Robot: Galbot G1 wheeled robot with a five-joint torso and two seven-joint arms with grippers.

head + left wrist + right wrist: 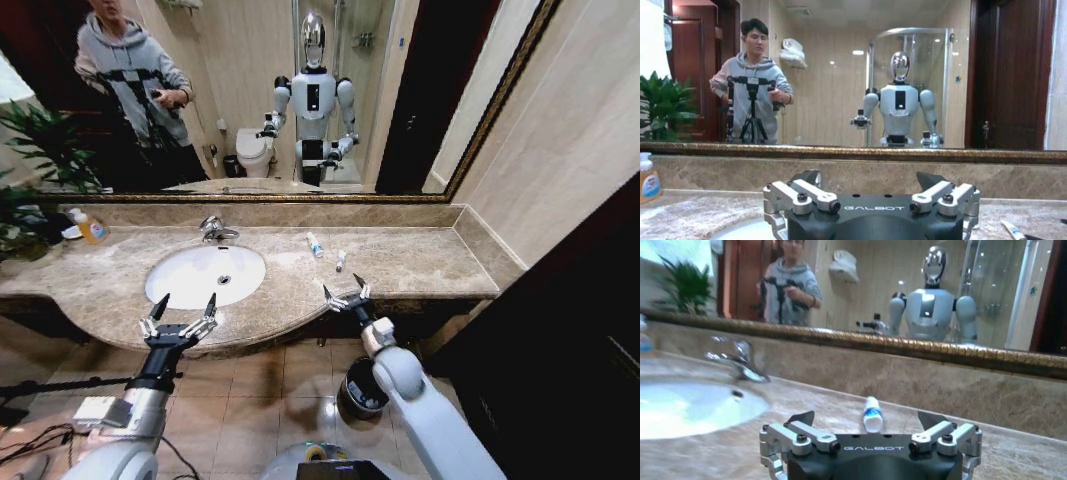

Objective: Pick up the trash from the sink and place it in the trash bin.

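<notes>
sink (190,268): basin looks bare, only the drain | trash: two small tubes (315,245) (341,260) on the counter right of it | trash bin (361,388): on floor, half behind right arm, inside unclear | left gripper (182,306), right gripper (346,293): wide open, holding nothing

Bathroom: sink (190,285), mirror (250,100), toilet (254,152)

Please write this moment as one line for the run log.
left gripper: open, at counter edge before sink | right gripper: open, at counter edge, facing white tube | trash bin: on floor under counter
</notes>
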